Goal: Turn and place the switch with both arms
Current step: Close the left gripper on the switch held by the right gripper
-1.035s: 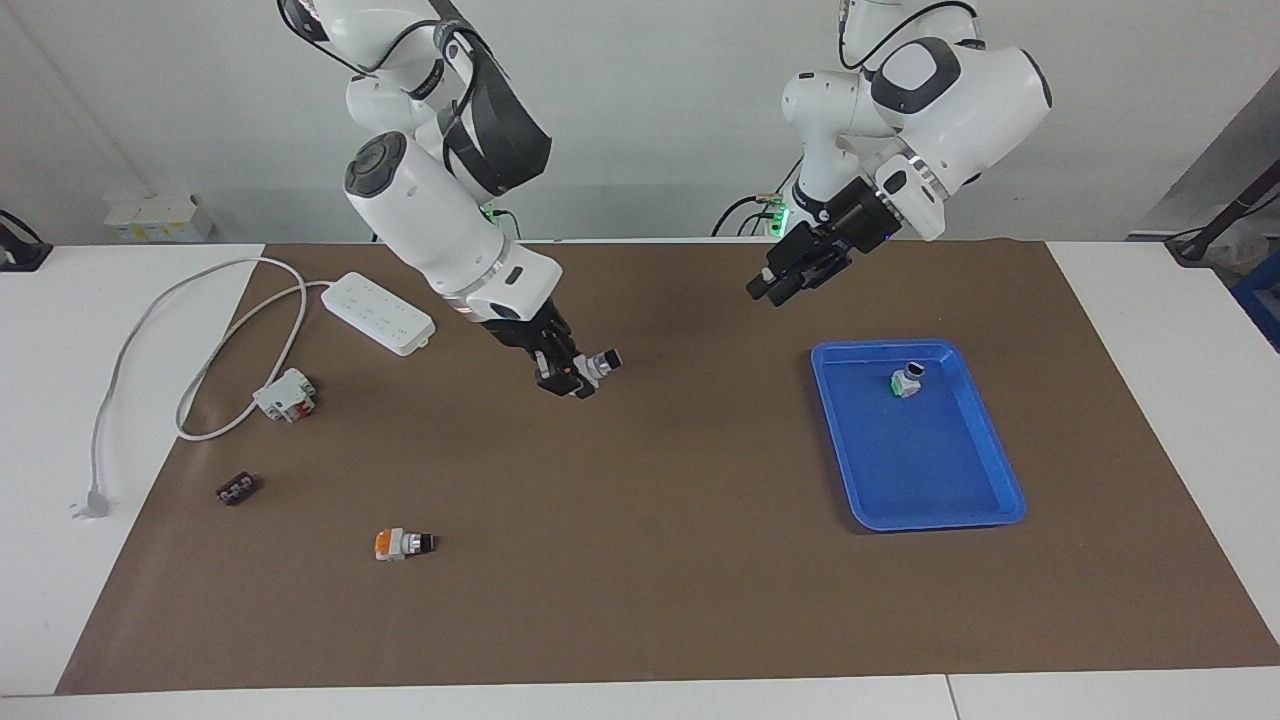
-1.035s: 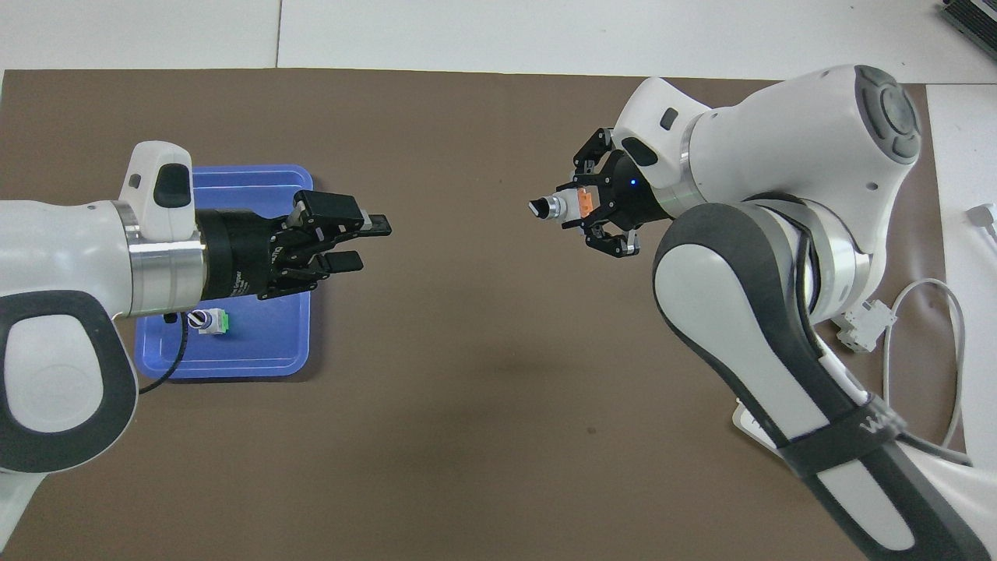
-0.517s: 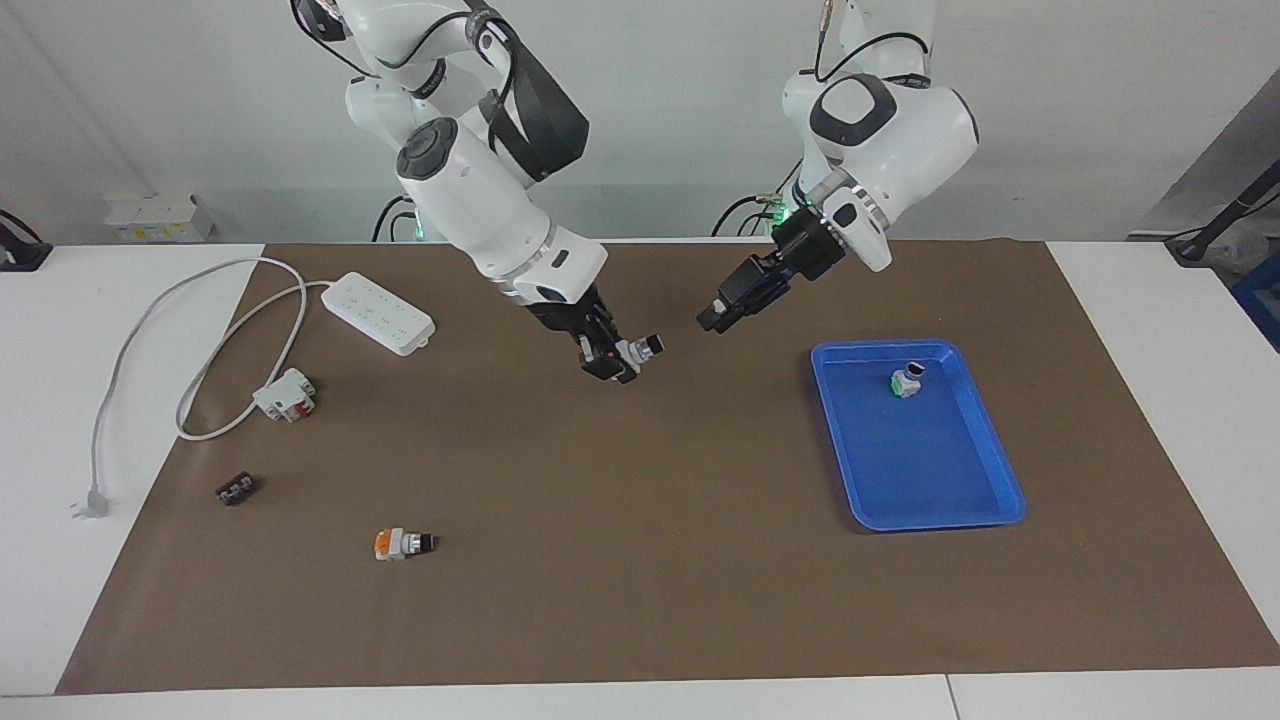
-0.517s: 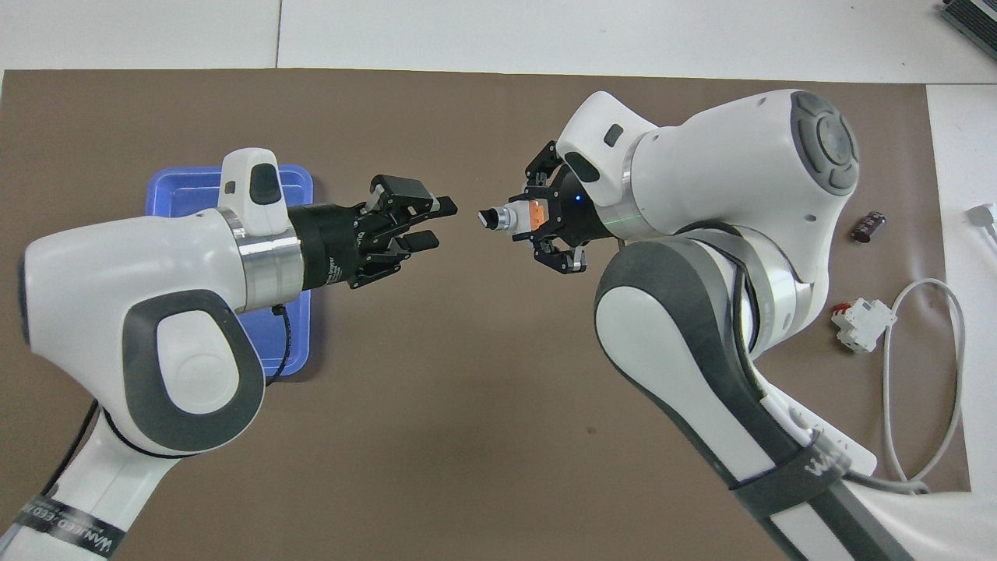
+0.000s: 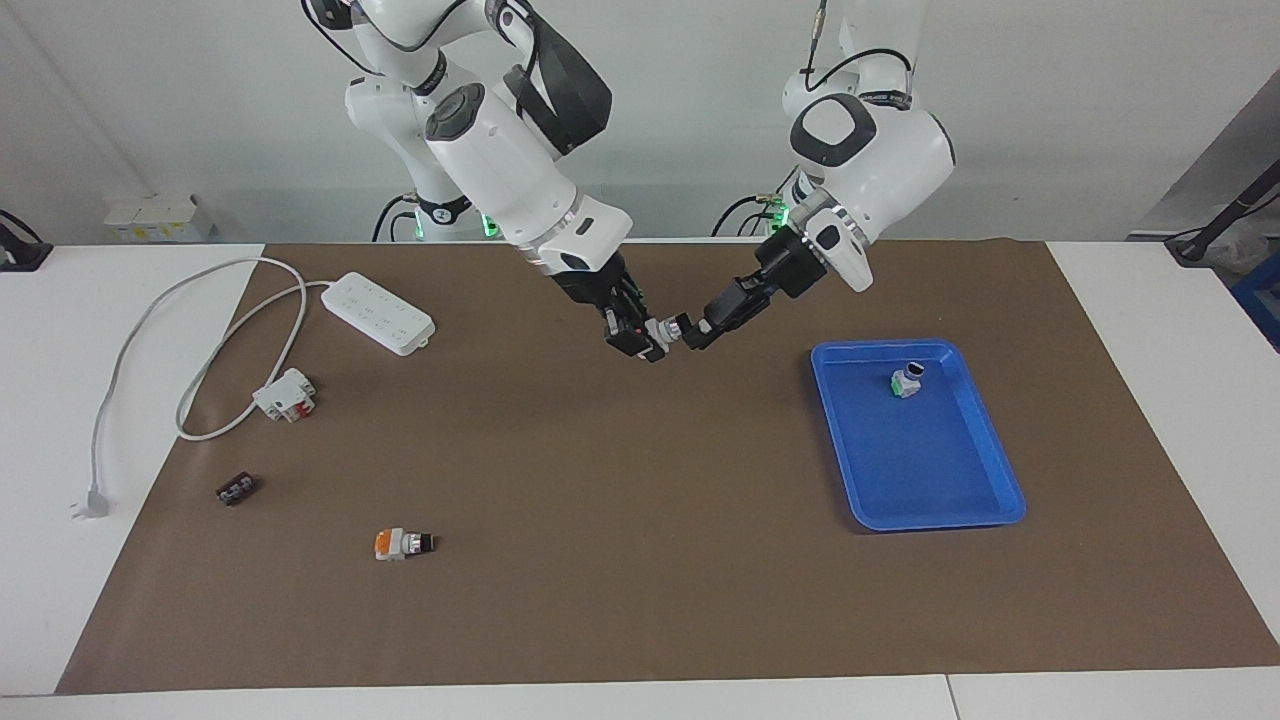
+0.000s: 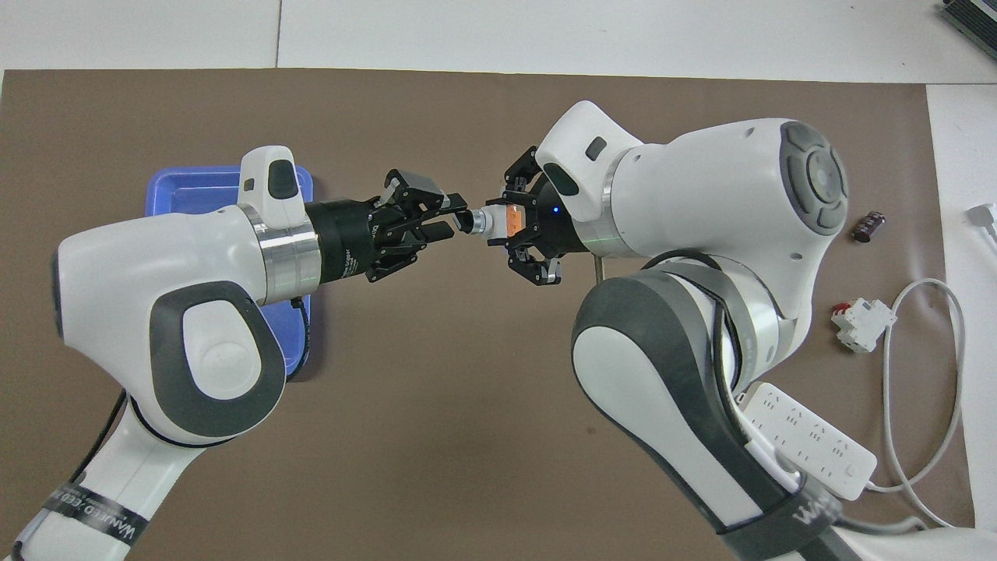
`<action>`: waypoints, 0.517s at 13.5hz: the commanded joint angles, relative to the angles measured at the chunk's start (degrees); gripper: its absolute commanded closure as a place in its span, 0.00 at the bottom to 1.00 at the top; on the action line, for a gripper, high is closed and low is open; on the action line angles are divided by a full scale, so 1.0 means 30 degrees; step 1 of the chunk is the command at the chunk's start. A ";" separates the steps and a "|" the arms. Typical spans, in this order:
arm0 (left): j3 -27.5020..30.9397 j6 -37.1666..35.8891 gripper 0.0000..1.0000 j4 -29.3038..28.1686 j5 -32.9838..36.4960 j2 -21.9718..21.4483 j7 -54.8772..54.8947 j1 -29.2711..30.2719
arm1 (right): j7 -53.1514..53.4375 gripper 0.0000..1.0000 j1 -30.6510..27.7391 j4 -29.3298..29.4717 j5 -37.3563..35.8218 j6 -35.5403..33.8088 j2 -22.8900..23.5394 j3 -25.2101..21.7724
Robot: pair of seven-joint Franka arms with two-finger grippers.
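Observation:
The switch (image 5: 664,329) (image 6: 489,222), whitish-grey with an orange face, hangs in the air over the middle of the brown mat. My right gripper (image 5: 640,340) (image 6: 508,226) is shut on its orange end block. The black knob points at my left gripper (image 5: 695,332) (image 6: 456,218), whose fingers stand slightly apart on either side of that knob. Whether they press on it I cannot tell. A second switch (image 5: 403,543) lies on the mat toward the right arm's end, farther from the robots. Another, showing green, sits in the blue tray (image 5: 930,470).
The blue tray (image 6: 187,195) lies toward the left arm's end. Toward the right arm's end are a white power strip (image 5: 378,312) with its looped cable, a white-and-red block (image 5: 285,395) and a small black terminal strip (image 5: 235,489).
Both arms have swung toward each other over the mat's middle. The right gripper brought the switch along. The left gripper's fingers narrowed and now flank the knob.

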 commanded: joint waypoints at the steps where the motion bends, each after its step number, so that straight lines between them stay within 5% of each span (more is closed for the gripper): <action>1: 0.0094 -0.1166 0.65 0.0918 -0.0308 0.0351 -0.0144 0.0165 | 0.0194 1.00 -0.0116 -0.0624 0.0642 0.0442 -0.0501 0.0060; 7: 0.0094 -0.1932 0.74 0.1300 -0.0308 0.0409 -0.0086 0.0400 | 0.0458 1.00 -0.0116 -0.0624 0.0759 0.0472 -0.0501 0.0031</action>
